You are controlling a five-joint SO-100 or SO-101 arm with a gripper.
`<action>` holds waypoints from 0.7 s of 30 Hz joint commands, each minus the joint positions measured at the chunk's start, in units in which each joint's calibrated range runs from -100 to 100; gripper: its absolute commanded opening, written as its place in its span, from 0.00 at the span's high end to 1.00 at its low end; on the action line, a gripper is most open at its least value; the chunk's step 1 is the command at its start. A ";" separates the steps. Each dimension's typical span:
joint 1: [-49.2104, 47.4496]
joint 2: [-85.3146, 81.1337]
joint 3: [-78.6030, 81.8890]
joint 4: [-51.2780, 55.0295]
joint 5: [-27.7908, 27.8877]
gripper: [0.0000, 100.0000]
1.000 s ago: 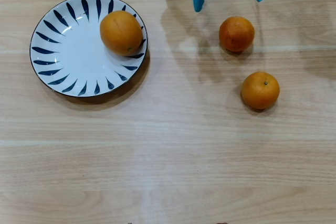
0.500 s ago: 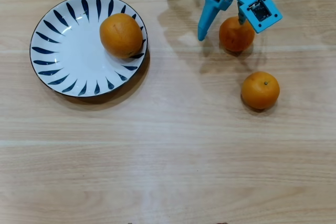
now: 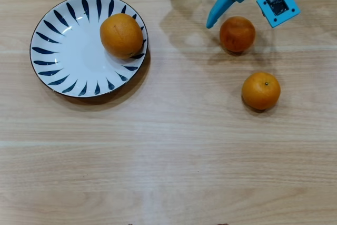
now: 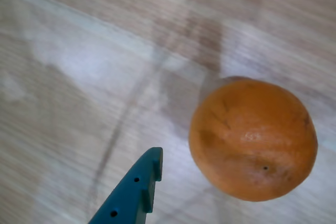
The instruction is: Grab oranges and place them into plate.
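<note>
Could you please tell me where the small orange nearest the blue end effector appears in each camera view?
Overhead view: the small round orange fruit sits upper right on the wooden table, just below the open blue end effector.
Wrist view: the same orange fills the lower right.
Shared landmark: the blue finger by the camera mount overhead shows at the bottom edge in the wrist view.
</note>
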 commanded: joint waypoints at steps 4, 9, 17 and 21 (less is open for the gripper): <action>0.00 8.94 -4.35 -1.10 -0.50 0.45; 0.08 12.16 -5.61 -2.48 -0.50 0.45; -0.24 16.05 -5.16 -6.77 -0.50 0.45; -0.24 17.48 -5.25 -7.55 -0.50 0.51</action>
